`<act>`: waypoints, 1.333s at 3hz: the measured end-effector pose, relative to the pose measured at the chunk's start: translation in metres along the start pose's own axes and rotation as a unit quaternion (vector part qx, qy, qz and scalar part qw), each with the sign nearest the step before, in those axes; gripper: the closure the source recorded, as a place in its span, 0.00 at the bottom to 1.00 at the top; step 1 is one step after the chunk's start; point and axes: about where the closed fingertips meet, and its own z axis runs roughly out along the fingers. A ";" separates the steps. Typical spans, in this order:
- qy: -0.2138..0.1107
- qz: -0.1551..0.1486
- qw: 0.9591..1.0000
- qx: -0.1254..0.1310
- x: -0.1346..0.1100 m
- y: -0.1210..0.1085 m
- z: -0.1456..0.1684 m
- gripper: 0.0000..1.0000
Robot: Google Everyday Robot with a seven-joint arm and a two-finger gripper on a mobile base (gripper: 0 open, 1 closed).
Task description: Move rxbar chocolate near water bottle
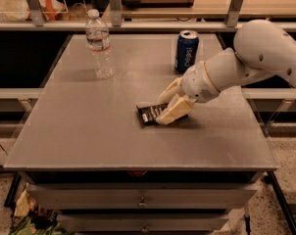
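The rxbar chocolate (149, 114), a flat dark bar with white lettering, lies on the grey table (89, 131) near its middle. My gripper (166, 103) has come in from the right and is down at the table. Its pale fingers (171, 111) sit on either side of the bar's right end and are closed on it. The bar's left end sticks out to the left and still rests on the table. The water bottle (99, 44), clear with a white cap, stands upright at the back left, well away from the bar.
A blue soda can (186, 51) stands upright at the back of the table, just behind my arm (246, 62). Shelf rails and metal posts (113, 4) run behind the table. Drawers (143, 199) sit under the front edge.
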 end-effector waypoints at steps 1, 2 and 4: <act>0.000 0.000 1.000 0.000 0.000 0.000 0.000 1.00; 0.000 0.000 1.000 0.000 -0.001 0.000 0.000 1.00; 0.000 0.000 1.000 0.000 -0.001 0.000 0.000 1.00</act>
